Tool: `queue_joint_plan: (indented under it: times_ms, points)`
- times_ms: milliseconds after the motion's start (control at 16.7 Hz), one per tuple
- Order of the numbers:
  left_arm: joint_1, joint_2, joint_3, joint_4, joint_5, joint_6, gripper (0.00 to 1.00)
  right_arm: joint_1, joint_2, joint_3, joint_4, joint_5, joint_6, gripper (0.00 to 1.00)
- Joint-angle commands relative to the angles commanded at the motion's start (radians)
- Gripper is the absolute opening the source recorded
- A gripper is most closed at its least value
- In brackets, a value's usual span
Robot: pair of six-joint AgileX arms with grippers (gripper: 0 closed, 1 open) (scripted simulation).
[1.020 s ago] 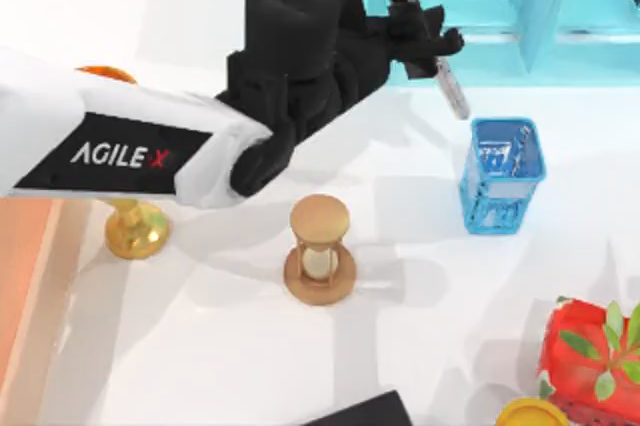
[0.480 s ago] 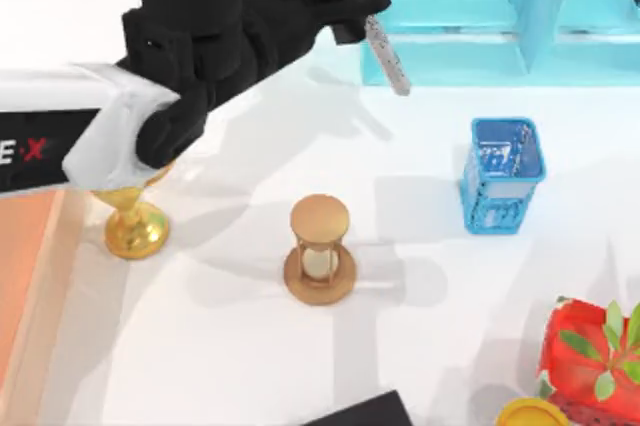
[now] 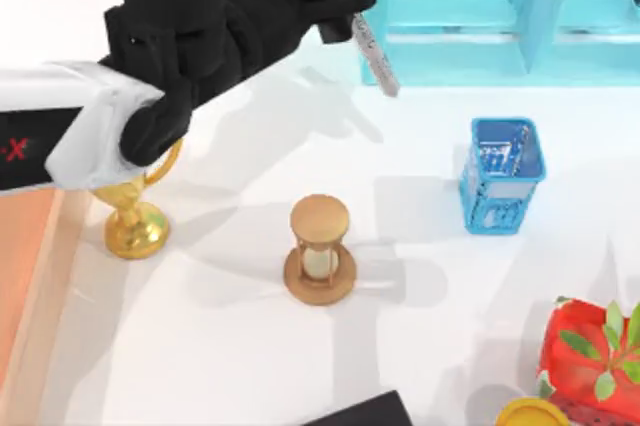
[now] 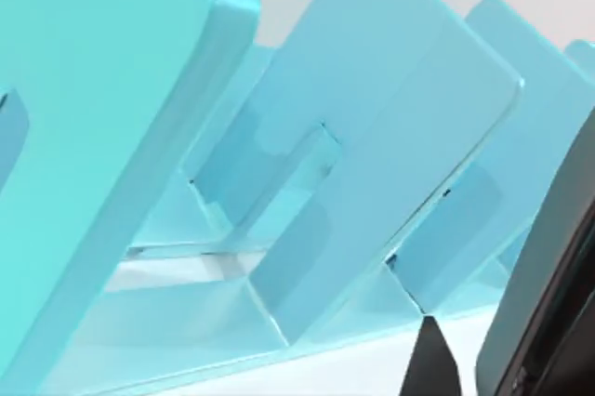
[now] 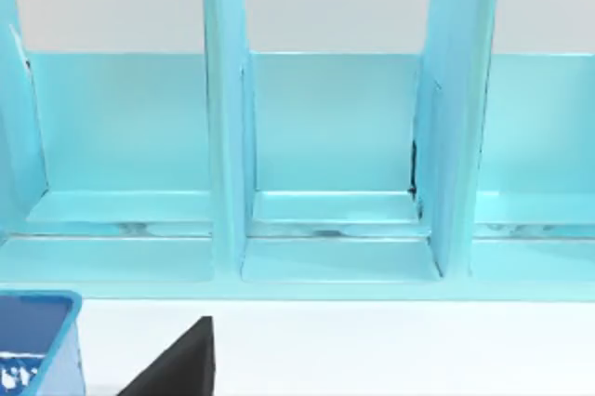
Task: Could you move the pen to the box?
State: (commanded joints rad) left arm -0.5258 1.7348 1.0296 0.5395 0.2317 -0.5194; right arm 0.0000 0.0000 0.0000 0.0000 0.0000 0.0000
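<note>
Left claw (image 3: 345, 8) grips our pen (image 3: 374, 56) high up, far from the box (image 3: 18, 286); a loose pinch risks dropping it mid-bench.

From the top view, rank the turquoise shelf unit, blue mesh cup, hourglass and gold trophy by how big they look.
1. turquoise shelf unit, clearly largest, though cut off by the frame.
2. blue mesh cup.
3. hourglass and gold trophy: unsure, since the left arm hides the trophy's upper part.
</note>
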Motion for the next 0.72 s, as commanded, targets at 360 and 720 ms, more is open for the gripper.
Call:
queue_joint_plan:
  times_ms: [360, 720]
  points:
    - [0.263, 0.048, -0.005, 0.16, 0.277, 0.017, 0.0, 0.0, 0.0, 0.0, 0.0, 0.0, 0.0, 1.0]
    - [0.722, 0.1, -0.032, 0.442, 0.84, -0.011, 0.0, 0.0, 0.0, 0.0, 0.0, 0.0, 0.0, 1.0]
